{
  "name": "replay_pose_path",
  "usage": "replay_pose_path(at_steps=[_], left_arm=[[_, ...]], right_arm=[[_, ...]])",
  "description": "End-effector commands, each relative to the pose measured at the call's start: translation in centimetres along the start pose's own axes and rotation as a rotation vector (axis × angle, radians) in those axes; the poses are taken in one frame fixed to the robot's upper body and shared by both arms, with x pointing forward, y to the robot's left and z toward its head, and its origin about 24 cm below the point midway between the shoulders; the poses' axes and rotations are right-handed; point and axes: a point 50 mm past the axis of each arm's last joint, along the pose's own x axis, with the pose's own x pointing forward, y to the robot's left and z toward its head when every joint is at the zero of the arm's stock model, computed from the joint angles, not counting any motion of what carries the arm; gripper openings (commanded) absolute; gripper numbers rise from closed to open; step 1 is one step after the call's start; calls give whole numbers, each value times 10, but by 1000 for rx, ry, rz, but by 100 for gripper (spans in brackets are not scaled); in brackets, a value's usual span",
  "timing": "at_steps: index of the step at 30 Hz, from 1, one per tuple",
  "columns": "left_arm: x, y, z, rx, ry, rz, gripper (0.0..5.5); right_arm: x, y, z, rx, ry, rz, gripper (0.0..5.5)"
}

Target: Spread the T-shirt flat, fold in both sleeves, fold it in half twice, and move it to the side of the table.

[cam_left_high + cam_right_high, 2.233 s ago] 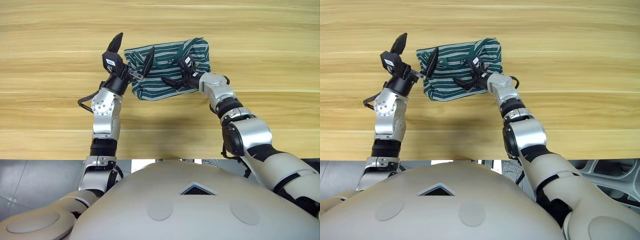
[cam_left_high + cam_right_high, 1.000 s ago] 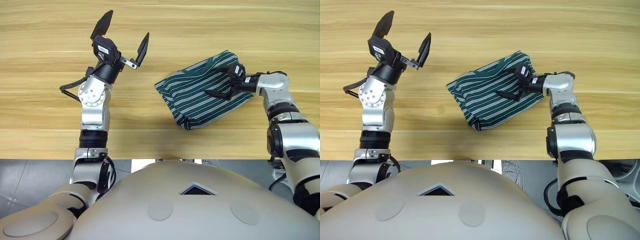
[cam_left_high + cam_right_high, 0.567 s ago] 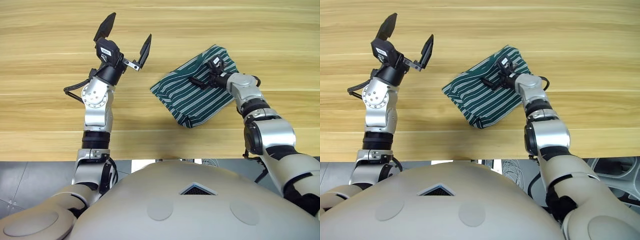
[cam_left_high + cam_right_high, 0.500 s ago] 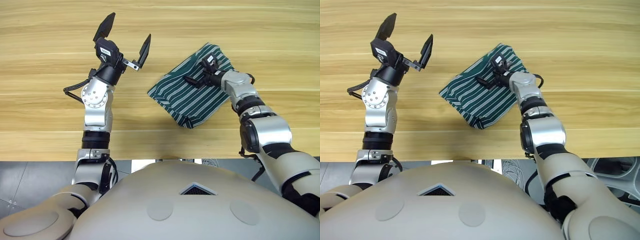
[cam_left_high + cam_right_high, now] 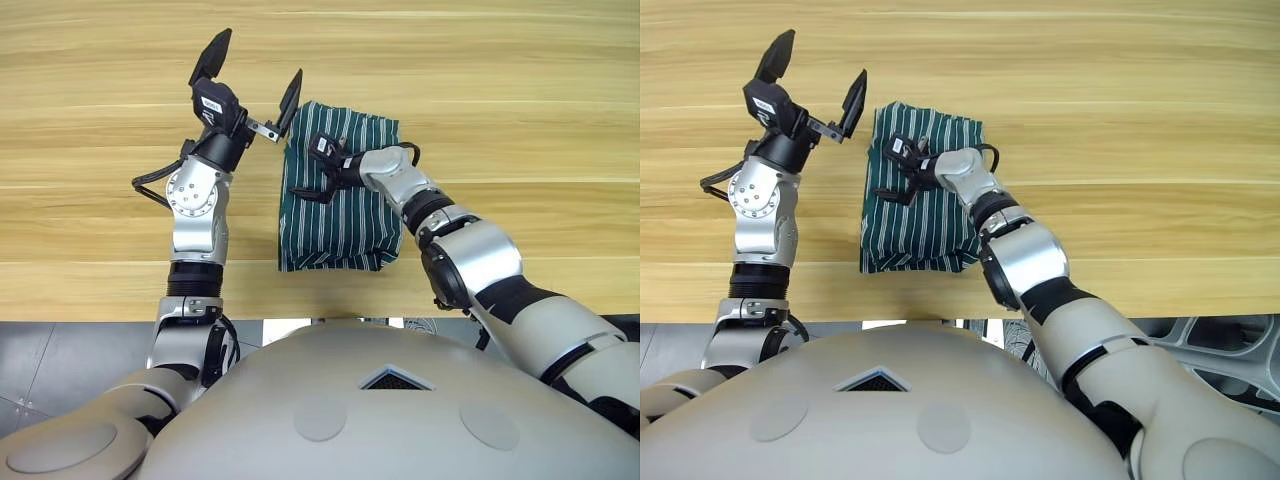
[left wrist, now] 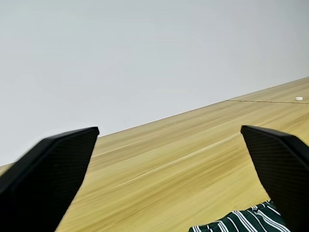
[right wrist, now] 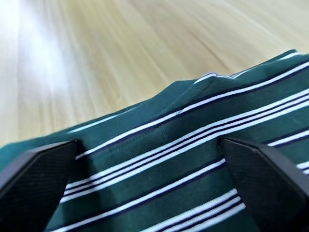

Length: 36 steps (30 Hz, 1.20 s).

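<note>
Found the green striped T-shirt (image 5: pixel 345 215) folded into a compact rectangle on the bench (image 5: pixel 520 100), lying near its front edge. Saw the right fingers (image 7: pixel 263 183) spread apart and resting on the left part of the cloth, clasping nothing. Noted the left fingers (image 5: pixel 212 55) released as well, raised off the bench just beside the shirt's far left corner.

Left arm bent upright with the left tool (image 5: pixel 256 66) held high, fingers spread wide; right arm angled inward across the front, the right tool (image 5: pixel 312 172) low, fingers also apart.
</note>
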Motion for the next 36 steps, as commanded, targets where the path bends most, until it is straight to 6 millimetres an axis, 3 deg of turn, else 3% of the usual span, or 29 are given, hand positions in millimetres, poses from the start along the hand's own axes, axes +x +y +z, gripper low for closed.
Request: replay_pose_path(at_steps=[1,4,6,8,10,12,14,16,18,23,28,36], left_arm=[[4,1,1,-2,-13,-3,537],[4,5,1,23,-6,-15,537],[-3,15,3,80,-11,-59,537],[-13,28,5,162,-4,-130,537],[-30,39,0,314,68,-263,537],[-59,60,-15,469,237,-398,537],[-92,75,-27,592,395,-522,537],[-126,76,-36,696,538,-717,537],[-144,74,-35,778,576,-873,537],[-152,49,-35,772,501,-1064,537],[-149,19,-47,696,470,-1171,537],[-131,1,-54,664,402,-1202,537]], right_arm=[[-4,-6,8,-40,-67,-17,538],[-29,-28,23,-139,-216,-71,538],[-71,-51,27,-183,-409,-142,538],[-120,-62,15,-245,-544,-190,538],[-161,-55,-14,-353,-533,-207,538],[-195,-37,-64,-443,-324,-189,538],[-217,-19,-102,-451,-135,-131,538],[-229,-8,-121,-443,-17,-55,538],[-231,-2,-129,-440,38,18,538],[-219,4,-129,-498,110,150,538],[-180,10,-113,-617,59,188,538],[-149,30,-112,-634,36,216,538]])
